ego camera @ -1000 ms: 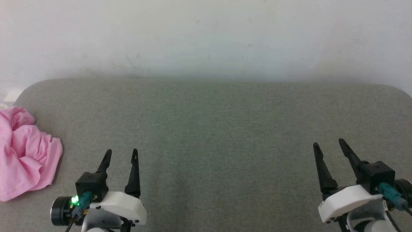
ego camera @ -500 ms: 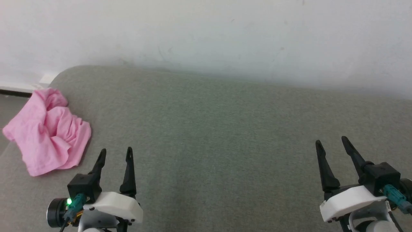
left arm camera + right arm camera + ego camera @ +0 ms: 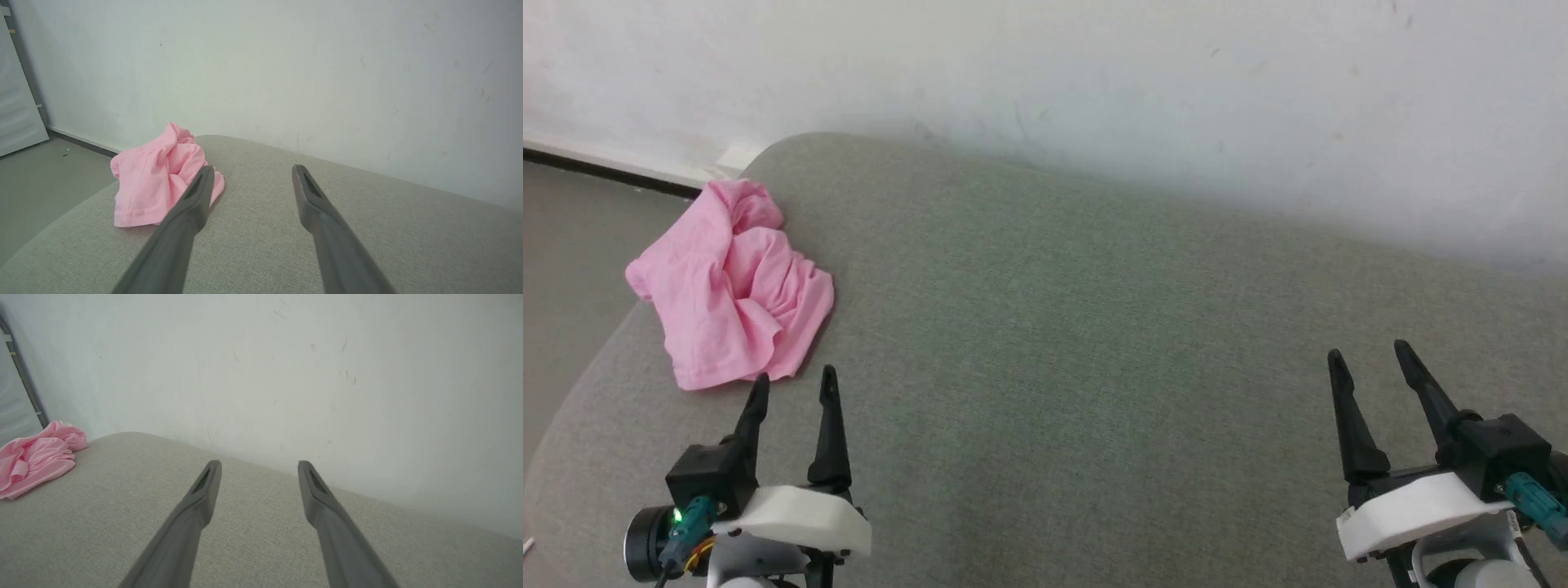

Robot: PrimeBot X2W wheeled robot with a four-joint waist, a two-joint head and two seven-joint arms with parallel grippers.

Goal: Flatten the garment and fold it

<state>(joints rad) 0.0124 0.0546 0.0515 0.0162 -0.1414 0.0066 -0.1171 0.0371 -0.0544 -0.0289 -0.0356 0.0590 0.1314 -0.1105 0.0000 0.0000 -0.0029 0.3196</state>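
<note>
The garment is a crumpled light-pink heap at the far left end of the grey padded surface, close to its rounded corner. My left gripper hovers open just in front of it, nothing between its fingers. The left wrist view has the garment ahead and left of that gripper, partly behind the left finger. My right gripper stands open and empty far to the right. From the right wrist the garment lies far off at the left edge, well away from the open right gripper.
A white wall rises right behind the padded surface. Bare grey floor lies beyond its left end, with a dark baseboard along the wall. A pale panel stands at the left.
The head camera has turned left, so the whole picture shifted right and the garment now shows in full. Both grippers stay open; the garment lies as before.
</note>
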